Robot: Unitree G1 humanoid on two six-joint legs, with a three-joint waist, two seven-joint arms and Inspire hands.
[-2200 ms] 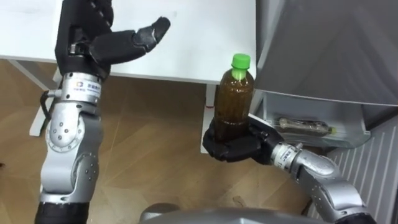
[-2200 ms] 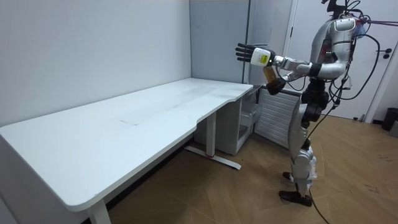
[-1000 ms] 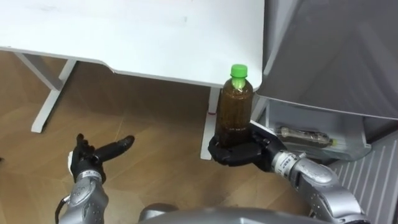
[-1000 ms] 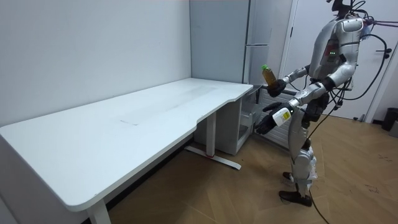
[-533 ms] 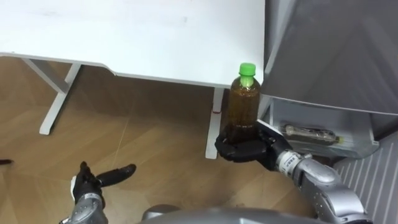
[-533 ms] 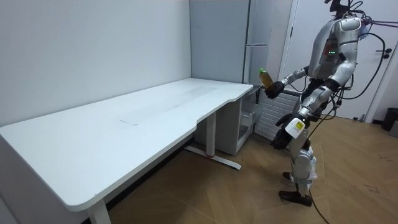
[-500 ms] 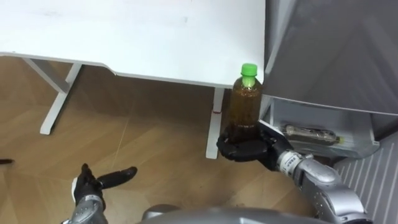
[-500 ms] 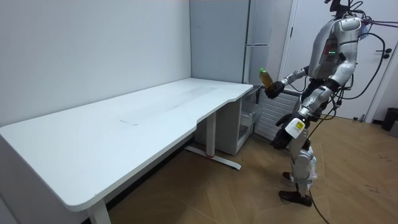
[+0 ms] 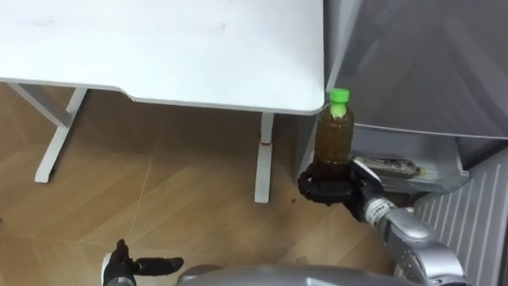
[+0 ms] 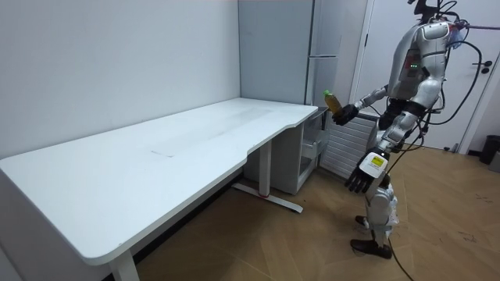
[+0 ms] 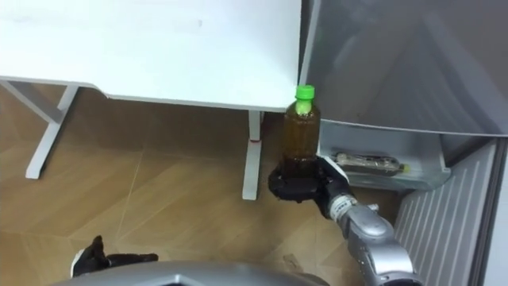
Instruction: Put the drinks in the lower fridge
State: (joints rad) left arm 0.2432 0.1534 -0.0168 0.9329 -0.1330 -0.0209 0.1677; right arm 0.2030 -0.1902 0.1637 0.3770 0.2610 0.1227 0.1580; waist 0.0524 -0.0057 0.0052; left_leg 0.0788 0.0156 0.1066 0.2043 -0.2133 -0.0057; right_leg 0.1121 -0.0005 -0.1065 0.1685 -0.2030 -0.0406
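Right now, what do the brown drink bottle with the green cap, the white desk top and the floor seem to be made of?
The brown drink bottle, in the right hand: probably clear plastic, as the brown liquid shows through; its green cap looks like matt plastic. The white desk top: smooth and matt, likely laminate. The floor: wood or wood-look boards, by the grain and seams.

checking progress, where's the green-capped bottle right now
In the left eye view the bottle stands upright in the right hand, just off the right corner of the white table, near the open fridge bin.
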